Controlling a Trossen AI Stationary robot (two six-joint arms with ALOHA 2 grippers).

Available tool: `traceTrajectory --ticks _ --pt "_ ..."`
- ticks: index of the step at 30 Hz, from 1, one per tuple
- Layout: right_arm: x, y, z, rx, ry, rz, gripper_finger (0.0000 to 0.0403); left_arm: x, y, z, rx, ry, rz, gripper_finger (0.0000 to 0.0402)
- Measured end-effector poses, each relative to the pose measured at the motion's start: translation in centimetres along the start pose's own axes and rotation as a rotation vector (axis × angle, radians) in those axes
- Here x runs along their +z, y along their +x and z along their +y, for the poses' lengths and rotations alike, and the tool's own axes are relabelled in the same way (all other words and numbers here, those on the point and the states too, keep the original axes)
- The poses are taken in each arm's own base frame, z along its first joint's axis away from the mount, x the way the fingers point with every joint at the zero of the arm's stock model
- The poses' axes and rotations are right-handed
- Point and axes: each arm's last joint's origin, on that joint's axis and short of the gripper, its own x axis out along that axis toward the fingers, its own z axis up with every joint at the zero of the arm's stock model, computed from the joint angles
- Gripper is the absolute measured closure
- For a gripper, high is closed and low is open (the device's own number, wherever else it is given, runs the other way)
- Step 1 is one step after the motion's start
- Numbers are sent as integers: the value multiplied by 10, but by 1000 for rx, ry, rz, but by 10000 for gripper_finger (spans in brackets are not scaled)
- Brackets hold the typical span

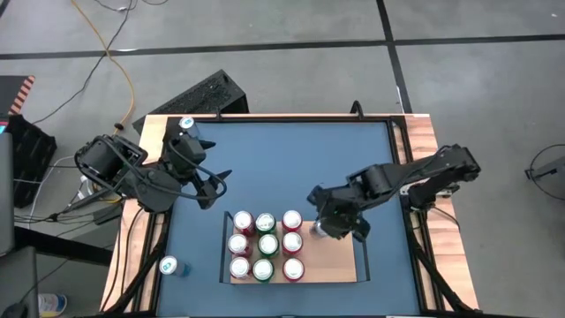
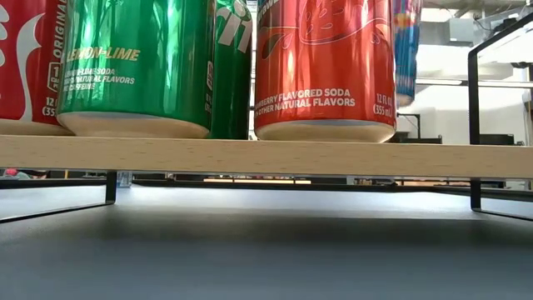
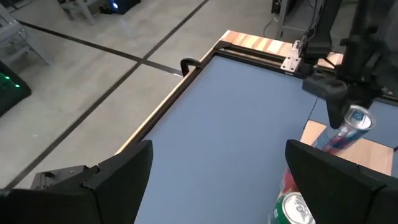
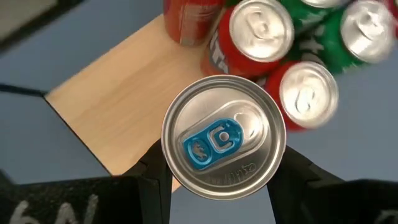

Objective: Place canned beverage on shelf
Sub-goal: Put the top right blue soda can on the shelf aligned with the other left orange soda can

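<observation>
The can [image 4: 224,138], blue-tabbed, sits clamped between the right gripper [image 4: 221,171] fingers over the shelf [image 4: 124,93], beside the standing cans [image 4: 261,28]. Probably heavy if full, slick and easily dented; grip mid-body. The left gripper [image 3: 217,177] fingers wait apart.

In the low view the cans [image 2: 325,67] on the shelf [image 2: 266,156] are cut off at the top (their lids hidden); the held can [image 1: 316,230] is probably mostly covered from above.
</observation>
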Motion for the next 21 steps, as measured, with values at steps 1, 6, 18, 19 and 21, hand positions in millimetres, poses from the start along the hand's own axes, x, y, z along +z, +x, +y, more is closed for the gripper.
traceTrajectory --ticks 1,6,18,19,21 --pt "1 5 0 11 -36 12 228 0 0 0 -5 0 4 49" --pt "2 26 0 79 -129 86 228 0 0 0 -16 -1 12 49" --pt "4 27 6 145 -338 49 228 0 0 0 -13 -4 9 49" --pt "4 27 6 152 -334 38 228 0 0 0 -12 -4 9 49" --pt "4 27 3 156 -327 23 228 0 0 0 -12 -4 9 49"
